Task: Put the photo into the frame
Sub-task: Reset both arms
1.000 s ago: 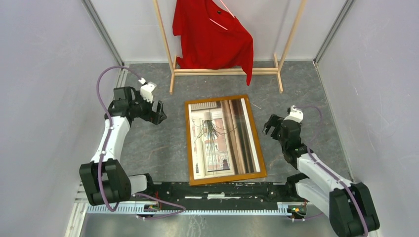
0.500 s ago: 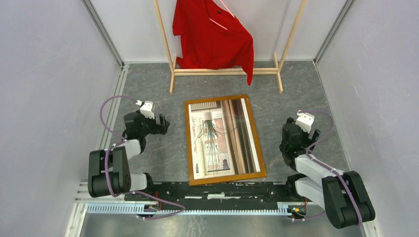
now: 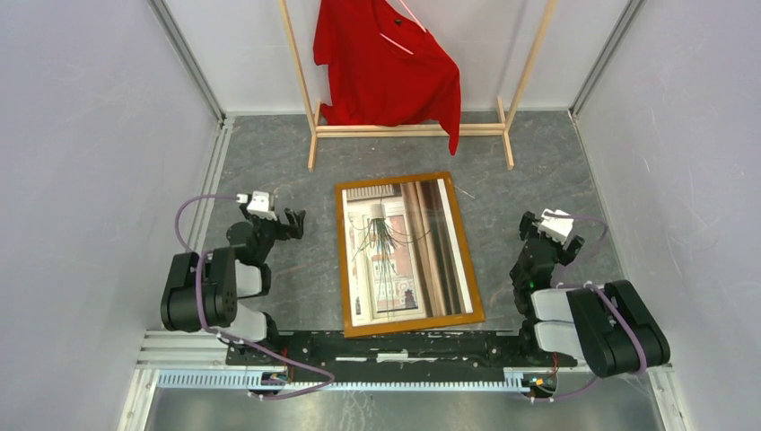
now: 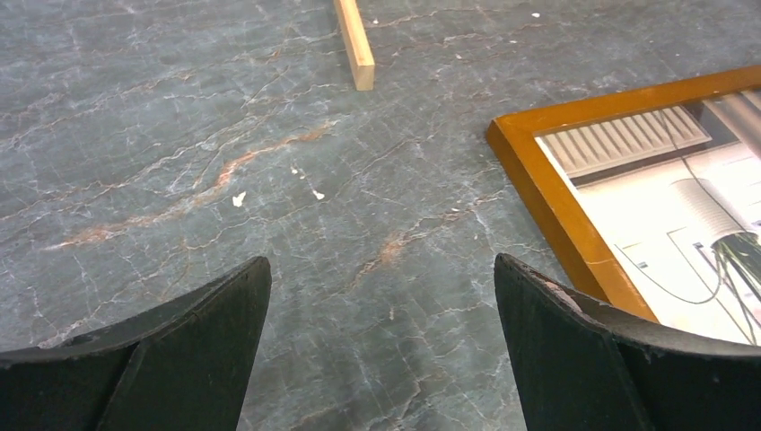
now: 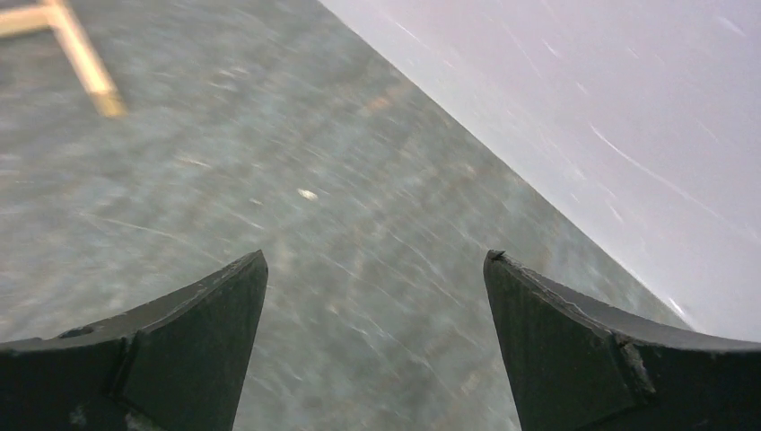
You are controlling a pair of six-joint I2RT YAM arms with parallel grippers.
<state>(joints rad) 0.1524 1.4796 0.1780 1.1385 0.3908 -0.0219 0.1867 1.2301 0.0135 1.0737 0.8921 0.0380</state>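
The orange-brown wooden frame (image 3: 343,260) lies flat in the middle of the grey floor. The photo (image 3: 404,251), a plant in a white pot with beige-brown stripes, lies inside it, picture side up. The frame's far left corner (image 4: 538,171) and part of the photo (image 4: 682,233) show in the left wrist view. My left gripper (image 3: 292,218) is open and empty, left of the frame, folded back near its base. My right gripper (image 3: 529,220) is open and empty, right of the frame, folded back too. In both wrist views the jaws stand wide apart over bare floor.
A pale wooden clothes rack (image 3: 404,130) with a red shirt (image 3: 386,63) stands at the back; one of its feet (image 4: 355,45) shows in the left wrist view, another (image 5: 85,63) in the right wrist view. Grey walls close in on both sides, the right one (image 5: 583,108) near my right gripper.
The right gripper has drawn away from the frame's side; the left has come down, almost in place. The frame and photo have not moved.
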